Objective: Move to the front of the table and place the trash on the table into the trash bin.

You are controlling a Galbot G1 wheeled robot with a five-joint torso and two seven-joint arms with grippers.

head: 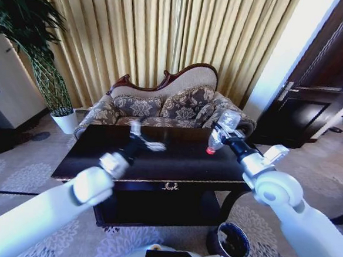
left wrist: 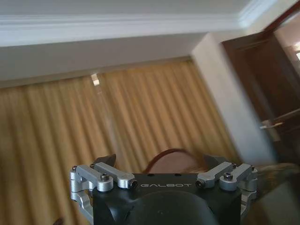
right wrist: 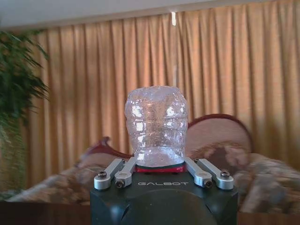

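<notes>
Gold pleated curtains (head: 167,28) back the room, with a carved floral sofa (head: 167,107) before them, a potted plant (head: 41,55) at the left and a dark door (head: 321,86) at the right. Before the sofa stands the table (head: 175,164), dark and glossy, with gilt edge trim and a small gold handle (head: 170,186) at its front centre.

Right gripper (head: 219,139): raised over the table's right part, pressed onto the bottle (head: 221,131). In the right wrist view the bottle (right wrist: 156,126) stands between the fingers (right wrist: 121,171), its red cap at the gripper body and its clear ribbed base pointing away toward the curtains. In the head view the red end is lowest, just over the tabletop.

Left gripper (head: 140,136): over the table's middle, open and empty, well above the wood. In the left wrist view the gripper (left wrist: 161,180) points toward the curtains.

Bin (head: 232,241): on the patterned carpet (head: 27,177) at the table's front right corner, below the right arm, well apart from both grippers.
</notes>
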